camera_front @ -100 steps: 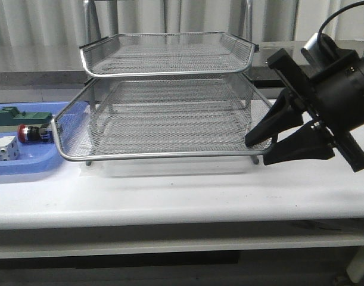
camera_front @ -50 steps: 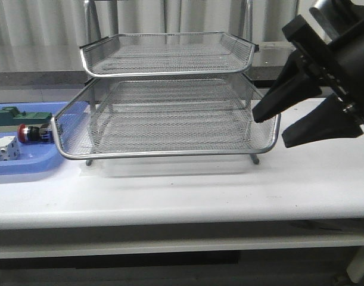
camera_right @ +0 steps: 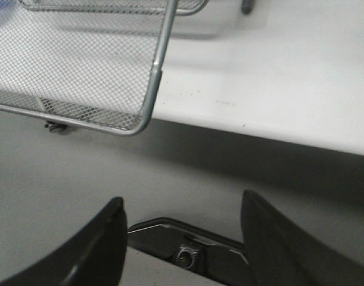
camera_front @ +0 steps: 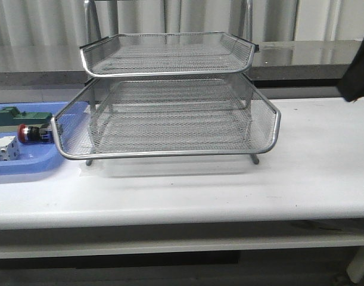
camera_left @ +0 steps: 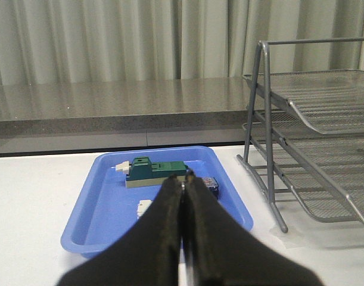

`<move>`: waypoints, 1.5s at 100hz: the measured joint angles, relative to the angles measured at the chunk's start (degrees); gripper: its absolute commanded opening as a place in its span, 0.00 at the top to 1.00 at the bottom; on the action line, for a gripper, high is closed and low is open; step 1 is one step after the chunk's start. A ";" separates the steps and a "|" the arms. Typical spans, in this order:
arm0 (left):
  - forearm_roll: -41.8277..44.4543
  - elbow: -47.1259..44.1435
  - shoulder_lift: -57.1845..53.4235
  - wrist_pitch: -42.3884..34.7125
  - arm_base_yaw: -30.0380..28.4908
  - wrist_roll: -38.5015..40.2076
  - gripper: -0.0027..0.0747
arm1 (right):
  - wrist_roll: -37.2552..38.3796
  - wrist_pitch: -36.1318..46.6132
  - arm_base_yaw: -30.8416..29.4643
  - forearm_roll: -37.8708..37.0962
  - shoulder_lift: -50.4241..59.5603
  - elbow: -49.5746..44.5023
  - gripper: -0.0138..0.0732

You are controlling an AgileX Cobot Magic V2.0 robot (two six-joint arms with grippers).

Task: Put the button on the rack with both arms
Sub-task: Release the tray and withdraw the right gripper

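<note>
The button (camera_front: 29, 133), red cap towards me, lies in the blue tray (camera_front: 27, 164) left of the rack (camera_front: 170, 119). In the left wrist view only its blue rear block (camera_left: 211, 185) shows, just past my left gripper (camera_left: 183, 179). That gripper is shut with nothing in it and hovers short of the tray, pointing level towards it. The rack's middle tier (camera_front: 170, 154) sticks out towards me. My right gripper (camera_right: 182, 210) is open and empty. It points down past the table's front edge, with the tier's corner (camera_right: 151, 95) in its view. Only a dark part of the right arm (camera_front: 359, 71) shows at the front view's right edge.
A green block (camera_front: 15, 117) and a white block (camera_front: 4, 152) share the blue tray with the button. The rack's metal legs (camera_left: 262, 137) stand just right of the tray. A grey counter runs behind the table.
The right arm has swung up and to the right, from beside the middle tier's right corner to almost out of the front view. The rack and the tray's contents have not moved.
</note>
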State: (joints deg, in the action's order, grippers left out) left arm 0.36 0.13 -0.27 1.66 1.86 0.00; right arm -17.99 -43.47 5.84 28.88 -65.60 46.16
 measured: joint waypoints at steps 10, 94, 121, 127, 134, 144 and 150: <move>0.00 0.00 0.00 0.00 0.00 0.00 0.99 | 2.93 0.00 0.00 -5.25 5.62 -0.11 0.34; 0.00 0.00 0.00 0.00 0.00 0.00 0.99 | 21.37 -7.72 0.00 -30.46 34.08 -1.22 0.34; 0.00 0.00 0.00 0.00 0.00 0.00 0.99 | 21.37 -9.88 0.00 -30.59 34.22 -1.22 0.34; 0.00 0.00 0.00 0.00 0.00 0.00 0.99 | 21.37 -10.14 0.00 -30.59 34.22 -1.22 0.35; 0.00 0.00 0.00 0.00 0.00 0.00 0.99 | 21.46 -10.20 0.00 -30.63 34.22 -1.22 0.40; 0.00 0.00 0.00 0.00 0.00 0.00 0.99 | 21.46 -10.20 0.00 -30.63 34.22 -1.22 0.56; 0.00 0.00 0.00 0.00 0.00 0.00 0.99 | 21.46 -10.20 0.00 -30.63 34.22 -1.22 0.69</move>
State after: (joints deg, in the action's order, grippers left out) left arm 0.36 0.13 -0.27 1.66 1.86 0.00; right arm 3.47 -53.67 5.84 -1.76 -31.39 44.93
